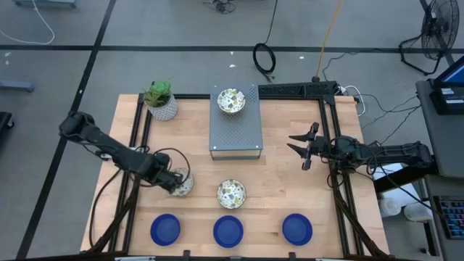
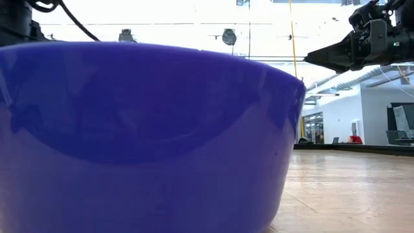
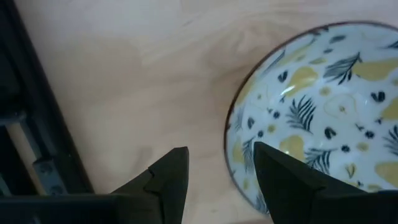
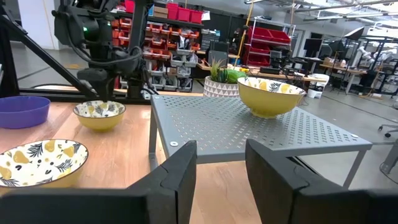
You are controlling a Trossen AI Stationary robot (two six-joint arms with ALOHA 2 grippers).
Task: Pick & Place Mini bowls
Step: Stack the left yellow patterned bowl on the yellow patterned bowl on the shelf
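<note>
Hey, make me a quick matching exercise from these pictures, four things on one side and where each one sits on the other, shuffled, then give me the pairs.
Things:
1. patterned bowl on the grey stand
2. potted plant
3. left gripper
4. right gripper

Places:
A. in the air, right of the grey stand, jaws open and empty
B. at the table's far left corner
C. on the raised perforated platform
D. down at the rim of the left patterned bowl, jaws open astride the rim

Pairs: 1-C, 2-B, 3-D, 4-A
</note>
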